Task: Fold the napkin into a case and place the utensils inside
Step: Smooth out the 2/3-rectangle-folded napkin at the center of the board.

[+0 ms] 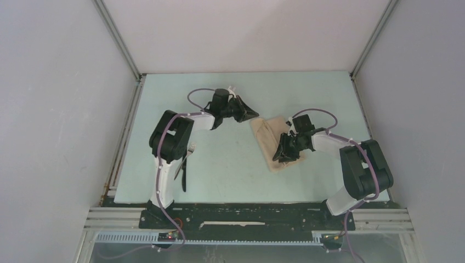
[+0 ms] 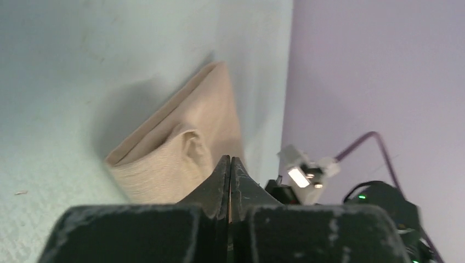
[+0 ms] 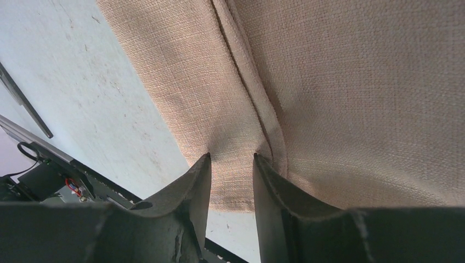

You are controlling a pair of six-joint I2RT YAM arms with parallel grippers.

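Observation:
The beige napkin (image 1: 267, 141) lies folded into a narrow packet right of the table's middle. My left gripper (image 1: 255, 115) is shut at its far left corner. In the left wrist view the fingertips of the left gripper (image 2: 230, 159) meet in front of the napkin (image 2: 192, 115), where a raised ridge of cloth runs up to them; I cannot tell if any cloth is pinched. My right gripper (image 1: 285, 154) is open, its tips (image 3: 231, 156) pressed down on the napkin (image 3: 340, 82) beside a folded seam. The silver fork (image 1: 190, 150) and black knife (image 1: 183, 178) lie by the left arm.
The pale green table (image 1: 230, 170) is walled on three sides by white panels with metal rails (image 1: 123, 137). The left arm's elbow (image 1: 170, 134) hangs beside the fork. The black base rail (image 1: 241, 211) runs along the near edge.

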